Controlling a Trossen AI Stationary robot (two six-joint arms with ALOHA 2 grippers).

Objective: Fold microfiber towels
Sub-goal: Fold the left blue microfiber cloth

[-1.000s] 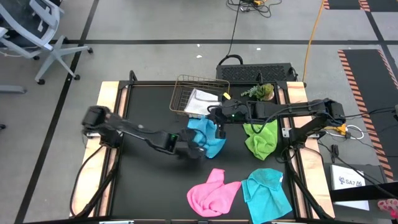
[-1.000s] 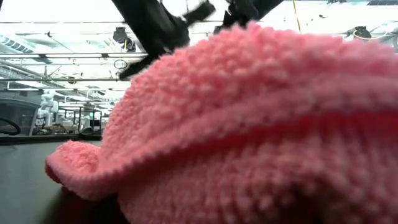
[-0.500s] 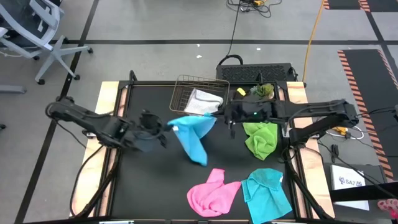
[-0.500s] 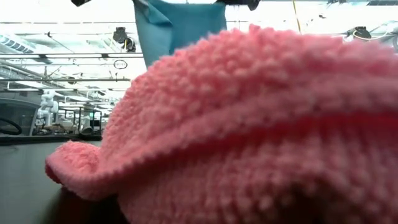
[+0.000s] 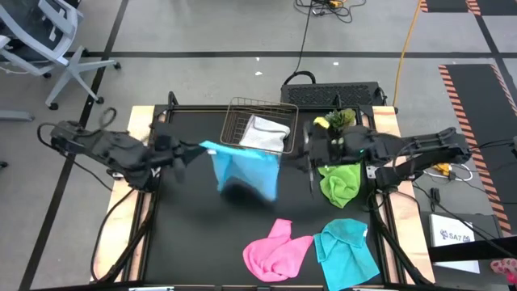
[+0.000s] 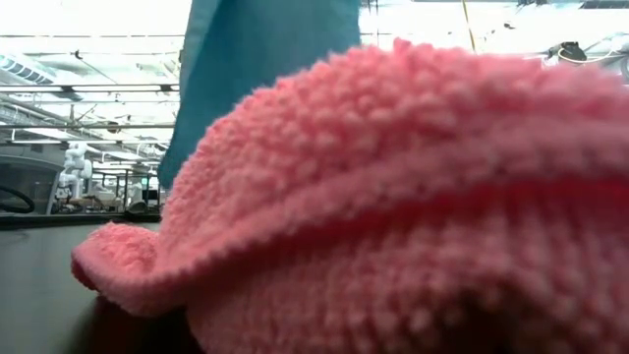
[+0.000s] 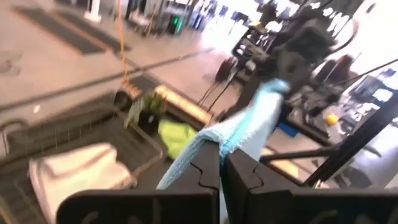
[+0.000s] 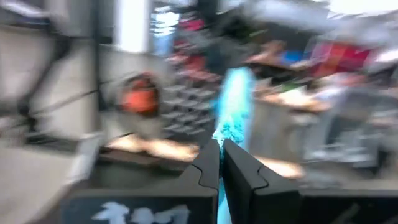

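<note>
Folding looks barely begun. Both arms hold one blue towel [image 5: 245,171] stretched in the air above the middle of the counter [image 5: 186,234], and nothing on the surface shows a finished, squared fold.

The left gripper [image 5: 192,150] pinches the cloth's corner at about 9 o'clock from the counter's centre, fingers clamped together on the blue edge. The left wrist view shows the cloth running out from between those fingers [image 7: 205,171]. The right gripper [image 5: 309,155] grips the opposite corner toward 3 o'clock, fingers likewise closed on the cloth, which the right wrist view shows as a thin blue strip rising from them. The top edge is pulled nearly taut between the two, and the rest hangs as a soft sheet.

Four towels seem left. The pink towel [image 5: 276,249] lies crumpled at 6 o'clock, with the second blue towel [image 5: 347,250] rumpled just beside it toward 5 o'clock. The green towel [image 5: 339,181] sits bunched at 3 o'clock below the right arm. The white towel [image 5: 265,132] lies in the wire basket [image 5: 234,121] at 12 o'clock. A small plant [image 5: 337,120] stands at 1 o'clock.

Up close in the low view, the pink cloth [image 6: 393,197] is nubbly, looped pile, thick and plush with a rolled hem. All the cloths look limp and floppy, and the basket is thin rigid copper-coloured wire.
</note>
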